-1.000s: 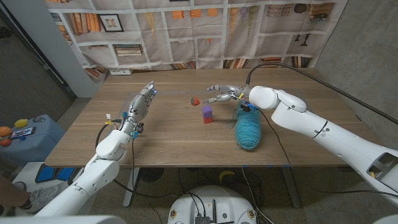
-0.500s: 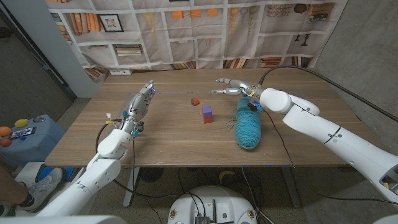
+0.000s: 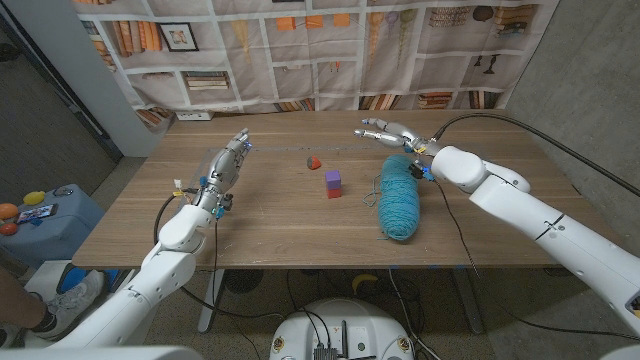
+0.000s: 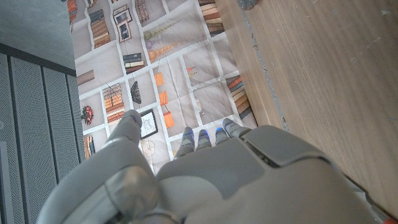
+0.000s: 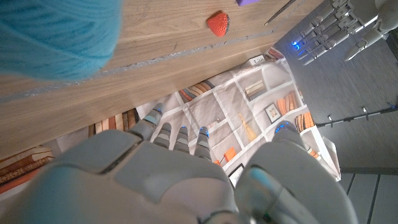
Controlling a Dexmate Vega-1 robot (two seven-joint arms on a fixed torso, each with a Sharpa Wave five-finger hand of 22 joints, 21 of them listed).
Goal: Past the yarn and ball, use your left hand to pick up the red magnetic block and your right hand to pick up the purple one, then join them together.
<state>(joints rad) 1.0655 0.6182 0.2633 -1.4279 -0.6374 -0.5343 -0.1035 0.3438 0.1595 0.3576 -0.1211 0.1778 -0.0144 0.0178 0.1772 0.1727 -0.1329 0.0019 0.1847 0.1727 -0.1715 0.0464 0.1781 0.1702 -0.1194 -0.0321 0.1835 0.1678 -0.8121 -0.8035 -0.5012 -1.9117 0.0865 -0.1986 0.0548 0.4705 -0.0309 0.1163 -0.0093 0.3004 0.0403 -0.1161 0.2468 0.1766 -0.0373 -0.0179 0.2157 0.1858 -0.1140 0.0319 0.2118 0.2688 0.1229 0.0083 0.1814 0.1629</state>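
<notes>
On the wooden plank counter point(image 3: 270, 215) lies one fuzzy skein of teal-blue yarn point(image 3: 398, 198), long and plump, near the right arm's side. Just left of it, apart from it, one purple cube magnetic block point(image 3: 333, 178) sits stacked directly on one red cube magnetic block point(image 3: 334, 191); the two touch, purple on top. Farther back and slightly left, one small rounded red ball point(image 3: 313, 161) with a dark patch rests alone on the wood; in the right wrist view it looks dimpled like a strawberry. The yarn lies between the right arm and the stacked blocks.

The left robot hand point(image 3: 227, 160) hangs over the counter's left part, fingers straight and apart, holding nothing, well apart from the blocks. The right robot hand point(image 3: 388, 131) hovers above the counter's far side beyond the yarn, fingers extended and spread, holding nothing.

Behind the counter hangs a wrinkled cloth backdrop printed with bookshelves point(image 3: 320, 50).
</notes>
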